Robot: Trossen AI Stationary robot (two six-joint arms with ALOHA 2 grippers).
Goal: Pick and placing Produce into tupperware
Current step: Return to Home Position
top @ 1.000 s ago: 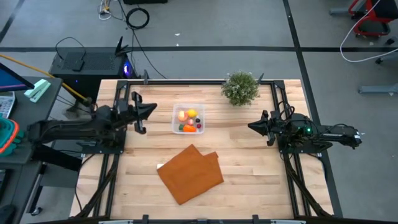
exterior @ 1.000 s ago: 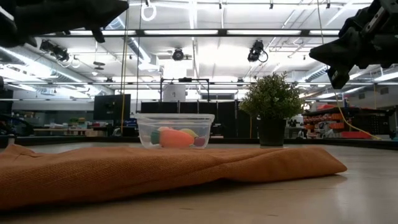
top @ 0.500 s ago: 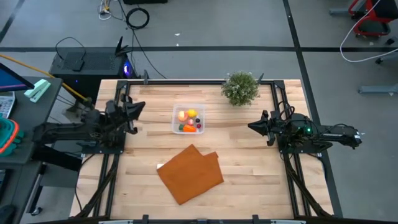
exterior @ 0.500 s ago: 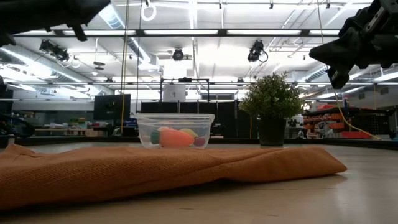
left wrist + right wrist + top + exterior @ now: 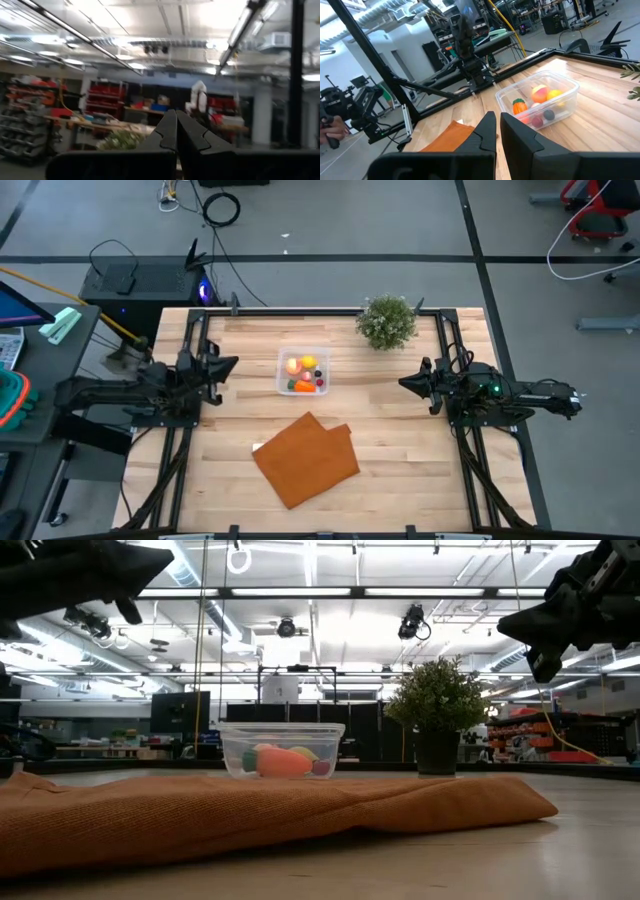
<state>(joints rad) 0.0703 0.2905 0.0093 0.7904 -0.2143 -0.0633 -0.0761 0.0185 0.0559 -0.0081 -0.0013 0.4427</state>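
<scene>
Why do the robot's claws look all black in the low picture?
Low view: the bright ceiling lights sit behind the left gripper and right gripper, so both show only as dark shapes. High view: light falls from above, so the tupperware and produce are well lit.

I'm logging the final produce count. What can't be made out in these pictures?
Exact count of produce in the tupperware: pieces overlap in the right wrist view, too small in the high view.
White scrap: mostly under the orange cloth, high view.
Potted plant: cut off at the right wrist view's edge.
</scene>
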